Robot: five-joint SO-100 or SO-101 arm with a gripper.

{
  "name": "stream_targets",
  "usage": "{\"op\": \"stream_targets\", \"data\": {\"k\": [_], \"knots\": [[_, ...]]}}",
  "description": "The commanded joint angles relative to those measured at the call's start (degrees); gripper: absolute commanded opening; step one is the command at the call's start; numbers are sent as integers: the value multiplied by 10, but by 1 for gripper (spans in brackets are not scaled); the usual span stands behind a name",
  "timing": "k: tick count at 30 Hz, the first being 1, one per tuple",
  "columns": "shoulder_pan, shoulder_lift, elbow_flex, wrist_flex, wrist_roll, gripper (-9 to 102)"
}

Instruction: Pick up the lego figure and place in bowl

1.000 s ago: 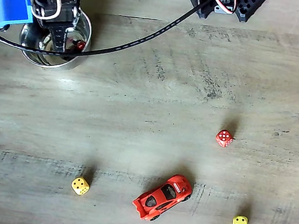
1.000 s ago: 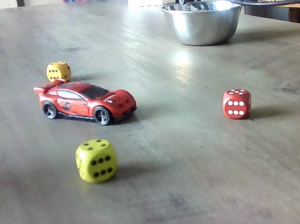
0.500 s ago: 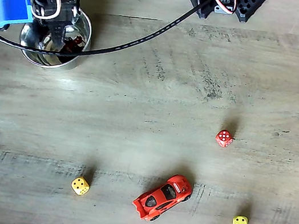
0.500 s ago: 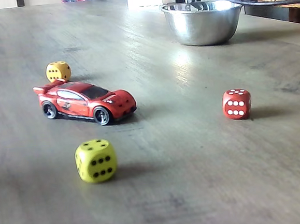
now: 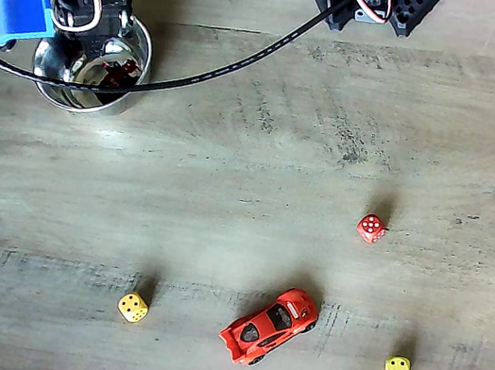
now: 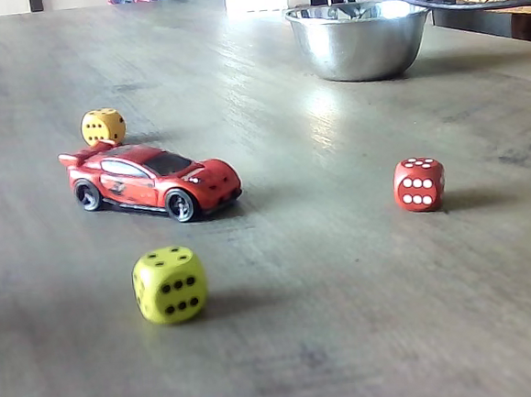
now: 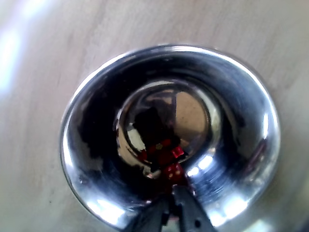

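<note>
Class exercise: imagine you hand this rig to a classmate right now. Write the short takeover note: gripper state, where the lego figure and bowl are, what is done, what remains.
Gripper: hangs over the bowl; open or shut cannot be told.
Lego figure: lies on the bowl's bottom, free of the fingertips in the wrist view; also seen inside in a fixed view.
Done: the figure appears placed.
Left: probably only lifting the arm clear.

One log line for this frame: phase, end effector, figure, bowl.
phase: release | end effector: above bowl, jaw state unclear | lego figure: inside bowl | bowl: upright on table
</note>
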Motion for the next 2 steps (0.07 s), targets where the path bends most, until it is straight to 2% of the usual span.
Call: {"op": "stream_targets", "data": {"k": [1,2], "knots": [[-6,13,-14,-8,1,-1],[-11,13,-14,-8,1,-1]]}}
